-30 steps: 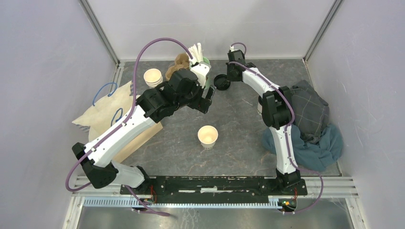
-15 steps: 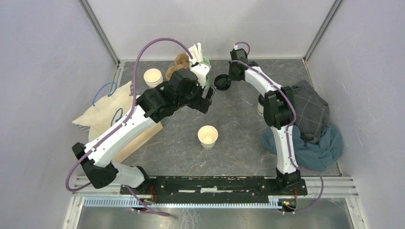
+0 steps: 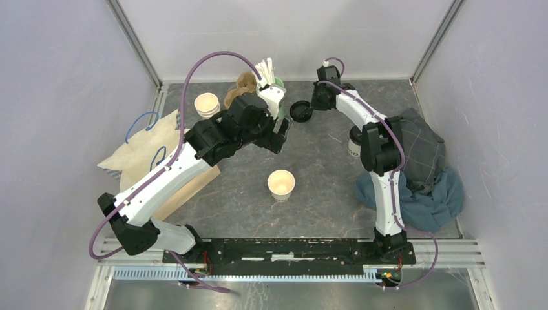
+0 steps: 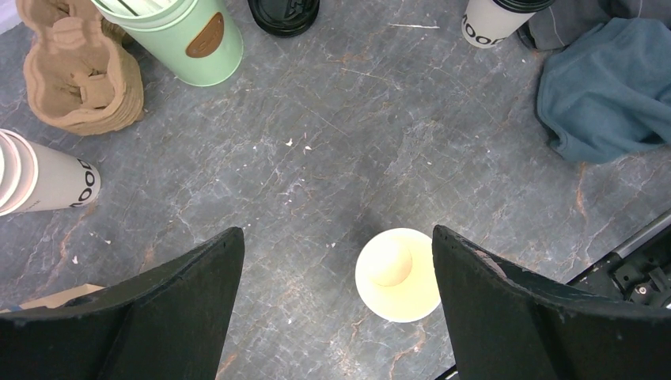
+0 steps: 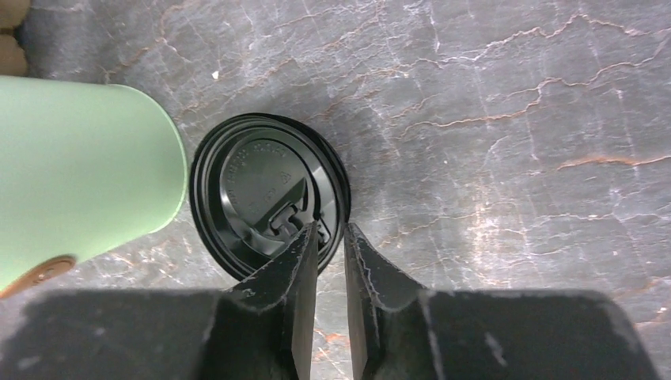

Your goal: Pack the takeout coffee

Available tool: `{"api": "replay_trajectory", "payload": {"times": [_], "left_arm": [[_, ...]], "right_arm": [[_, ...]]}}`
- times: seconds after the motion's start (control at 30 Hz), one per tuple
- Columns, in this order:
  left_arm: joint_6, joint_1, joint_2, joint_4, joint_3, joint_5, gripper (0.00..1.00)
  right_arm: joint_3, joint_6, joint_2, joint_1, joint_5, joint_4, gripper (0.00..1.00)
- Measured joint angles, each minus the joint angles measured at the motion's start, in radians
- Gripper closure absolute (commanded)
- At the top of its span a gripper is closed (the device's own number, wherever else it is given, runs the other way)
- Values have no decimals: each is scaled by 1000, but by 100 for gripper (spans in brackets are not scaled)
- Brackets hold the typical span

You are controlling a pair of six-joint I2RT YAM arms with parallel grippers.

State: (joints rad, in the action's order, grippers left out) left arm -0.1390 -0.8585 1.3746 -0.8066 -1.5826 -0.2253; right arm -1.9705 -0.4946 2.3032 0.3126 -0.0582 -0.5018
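The takeout coffee [image 4: 492,19], a white cup with dark print and a black lid, stands at the right by the cloths, partly hidden behind the right arm in the top view [image 3: 353,143]. A lidless white cup [image 3: 281,184] stands mid-table and shows in the left wrist view [image 4: 397,274]. My left gripper [image 3: 279,132] hovers open and empty above the table [image 4: 336,233]. My right gripper [image 3: 309,106] is far back at a loose black lid [image 3: 299,110]. Its fingers are slightly open at the lid's right rim [image 5: 331,228], one inside the lid [image 5: 265,190] and one outside.
A green tumbler [image 3: 276,85] with white sticks, a brown pulp cup carrier [image 3: 240,88] and stacked white cups [image 3: 207,103] stand at the back. A paper bag [image 3: 145,155] lies left. Grey and blue cloths [image 3: 423,174] lie right.
The right wrist has shifted slightly back and right while its fingers stay at the black lid, which has hardly moved. The left arm has not moved.
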Motion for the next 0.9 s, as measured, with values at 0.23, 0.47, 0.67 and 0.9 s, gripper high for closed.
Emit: {"api": "replay_trajectory", "payload": {"times": [0.23,0.47,0.67,0.9], "left_arm": [[0,0,0,0,0,0,6],[0,0,0,0,0,0,6],[0,0,0,0,0,0,6],[1,0,0,0,0,0,6]], "right_arm": [[-2,-6,4,0,14,15,62],[-18,-6,41,-1,14,16,67],[-18,-6,59,-1,13,12,85],[-50,-5,59,-1,3,0,87]]}}
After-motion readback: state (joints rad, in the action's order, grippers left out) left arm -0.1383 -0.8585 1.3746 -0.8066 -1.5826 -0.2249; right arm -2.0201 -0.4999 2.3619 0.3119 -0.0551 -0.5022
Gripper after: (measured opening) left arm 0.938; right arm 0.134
